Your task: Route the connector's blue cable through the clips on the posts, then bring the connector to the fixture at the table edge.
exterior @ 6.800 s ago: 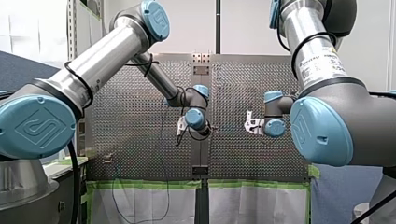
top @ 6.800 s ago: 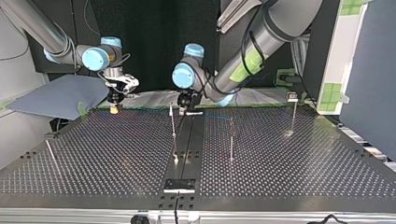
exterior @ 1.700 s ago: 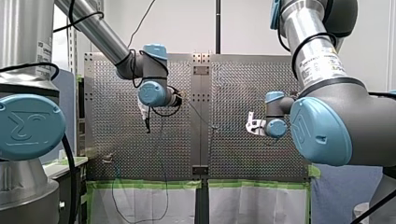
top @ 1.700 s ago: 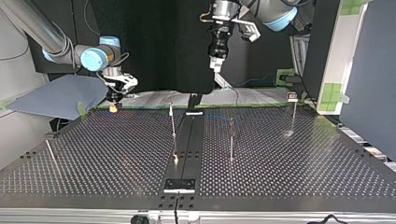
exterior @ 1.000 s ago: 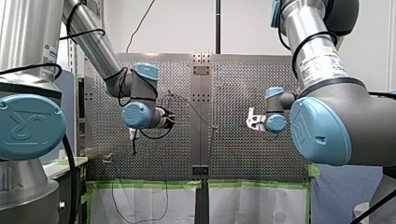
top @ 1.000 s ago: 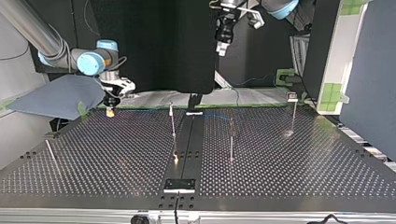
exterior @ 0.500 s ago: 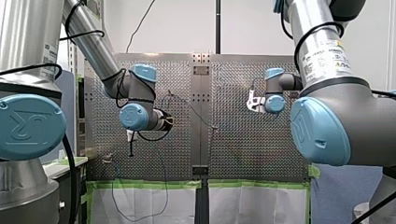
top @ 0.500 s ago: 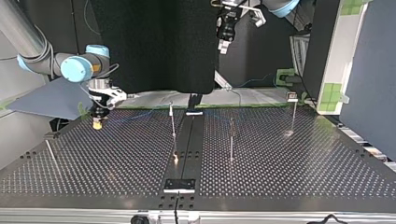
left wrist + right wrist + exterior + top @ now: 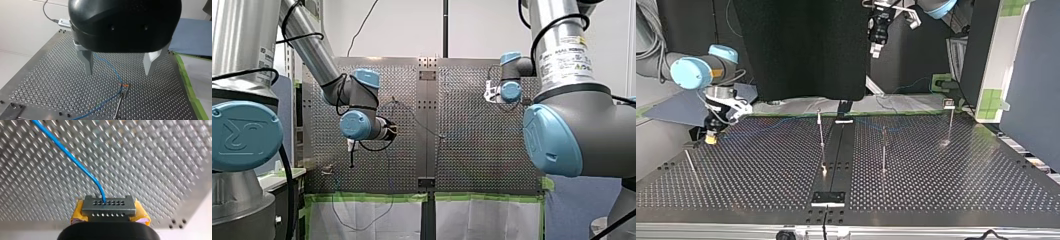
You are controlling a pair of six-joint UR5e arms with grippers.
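In the right wrist view my right gripper (image 9: pixel 109 214) is shut on a grey connector (image 9: pixel 108 205), with yellow pads (image 9: pixel 77 214) on both sides of it. A blue cable (image 9: pixel 75 161) leaves the connector's top and runs away over the perforated table. In the top view this gripper (image 9: pixel 711 136) hangs low over the table's far left part. My left gripper (image 9: pixel 876 48) is high above the table, open and holding nothing. Under its metal fingers (image 9: pixel 88 60) the blue cable (image 9: pixel 111 68) passes a thin post with an orange clip (image 9: pixel 124 85).
Thin posts stand at the table's middle (image 9: pixel 821 131), right of middle (image 9: pixel 883 151), far right (image 9: pixel 950 121) and near left (image 9: pixel 690 166). A dark centre rail ends in a plate (image 9: pixel 828 198) at the near edge. A blue-grey sheet (image 9: pixel 678 107) lies beyond the far left corner.
My right gripper has carried the connector toward the top view's left, drawing the blue cable along. My left gripper has stayed raised, almost still.
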